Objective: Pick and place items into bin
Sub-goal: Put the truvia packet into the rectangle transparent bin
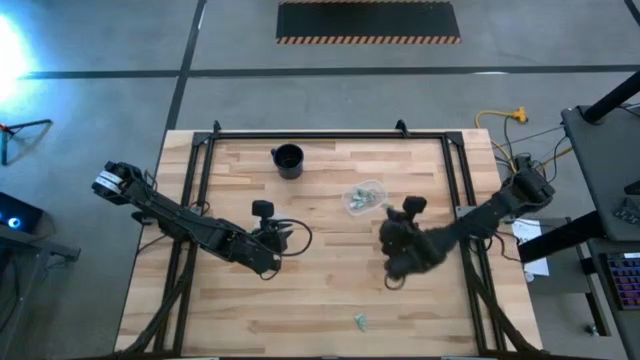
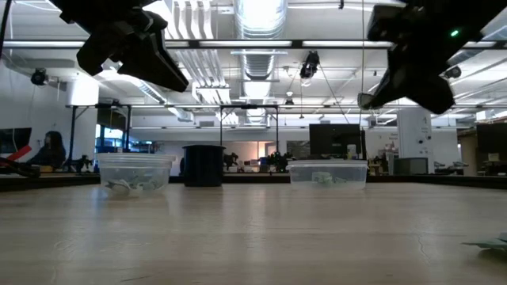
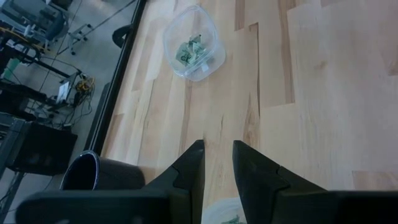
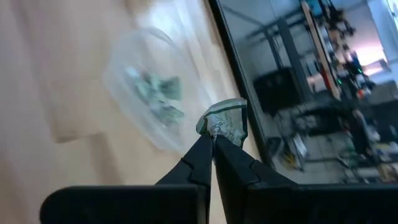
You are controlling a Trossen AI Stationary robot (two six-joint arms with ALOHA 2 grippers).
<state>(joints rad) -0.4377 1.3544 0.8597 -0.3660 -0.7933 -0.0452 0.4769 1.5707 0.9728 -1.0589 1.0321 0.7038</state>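
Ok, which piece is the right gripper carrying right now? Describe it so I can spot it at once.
Start at the clear cup holding green pieces, near the table's middle. The right gripper hangs above the table beside it, shut on one small folded green-and-silvery piece. It is the only piece off the wood and outside a cup, pinched at the fingertips.

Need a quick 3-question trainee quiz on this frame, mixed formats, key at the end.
1. True or false: the right tool grips a held piece.
2. Which lies alone on the table, far from both tools? A. a lid B. a loose piece C. a spoon
3. Fill in: the left tool has its fingers ___ (open or shut).

Key: 1 true; 2 B; 3 open.
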